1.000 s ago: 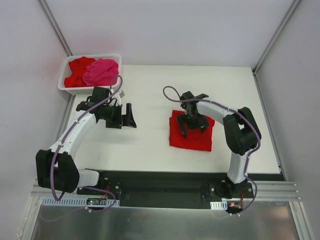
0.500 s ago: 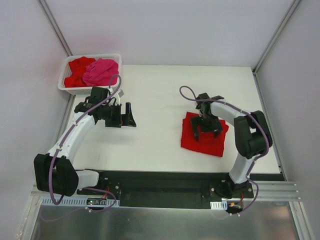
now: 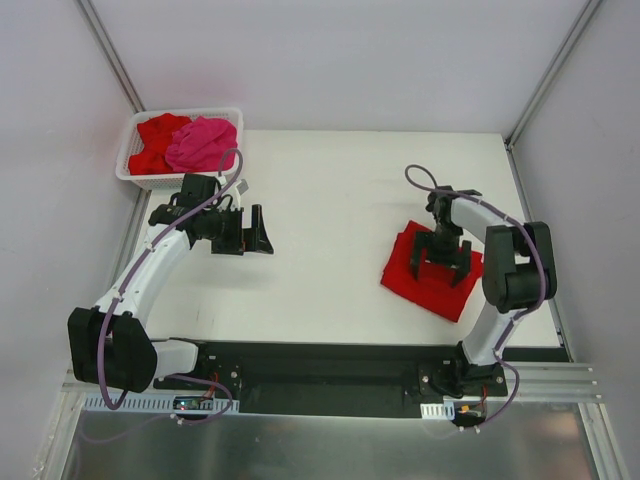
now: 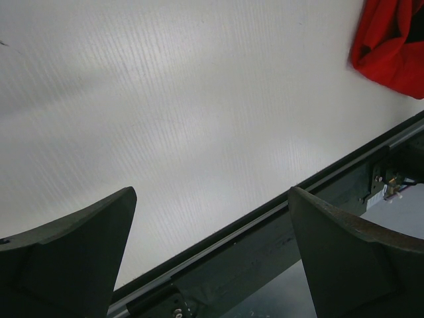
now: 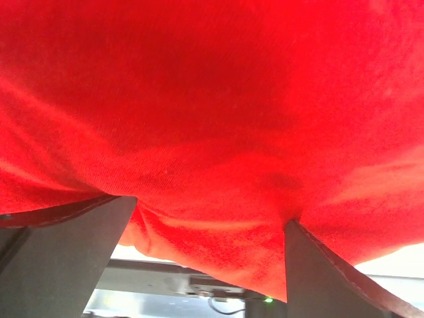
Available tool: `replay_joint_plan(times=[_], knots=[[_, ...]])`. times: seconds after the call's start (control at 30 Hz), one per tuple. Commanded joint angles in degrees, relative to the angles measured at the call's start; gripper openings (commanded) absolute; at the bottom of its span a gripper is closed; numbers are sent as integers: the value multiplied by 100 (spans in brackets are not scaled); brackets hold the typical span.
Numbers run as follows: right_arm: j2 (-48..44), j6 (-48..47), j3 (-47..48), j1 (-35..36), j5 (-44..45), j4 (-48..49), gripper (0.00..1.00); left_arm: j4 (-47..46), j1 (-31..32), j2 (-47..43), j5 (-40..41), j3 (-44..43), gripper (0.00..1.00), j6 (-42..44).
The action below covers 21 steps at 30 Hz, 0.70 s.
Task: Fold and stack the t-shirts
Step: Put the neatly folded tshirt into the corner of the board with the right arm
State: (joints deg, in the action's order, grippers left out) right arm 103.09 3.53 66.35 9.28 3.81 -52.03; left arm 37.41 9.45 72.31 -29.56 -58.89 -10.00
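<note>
The white table (image 3: 330, 190) is sitting between plain pale walls. At its far left corner a white basket (image 3: 128, 172) is holding a crumpled red t-shirt (image 3: 155, 135) and a crumpled pink t-shirt (image 3: 203, 143). They are lying side by side and touching, most likely waiting there for their turn to be folded. Near the right side of the table, a folded red t-shirt (image 3: 440, 300) is lying flat in a neat, slightly turned square. This looks like the spot where the stack is being made, well apart from the basket so the tidy pile and the messy pile are not mixing. The right gripper (image 3: 441, 262) is reaching down onto this folded shirt with its fingers spread wide. From its own camera the red cloth is filling most of the view, with a finger showing at each lower corner. It is not pinching the cloth, so it seems to be pressing on the top of the shirt. The left gripper (image 3: 262, 232) is hanging over the table just in front of the basket. Its fingers are wide too and holding nothing, so it looks ready to fetch the next shirt.
</note>
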Motion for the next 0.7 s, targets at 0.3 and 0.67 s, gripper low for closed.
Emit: replay_joint_plan(times=[0.3, 0.67], knots=[[212, 1844, 704, -892, -214, -431, 100, -58, 74, -191, -138, 53, 99, 112], [326, 2784, 704, -1227, -564, -325, 100, -58, 109, -183, -155, 27, 99, 130]])
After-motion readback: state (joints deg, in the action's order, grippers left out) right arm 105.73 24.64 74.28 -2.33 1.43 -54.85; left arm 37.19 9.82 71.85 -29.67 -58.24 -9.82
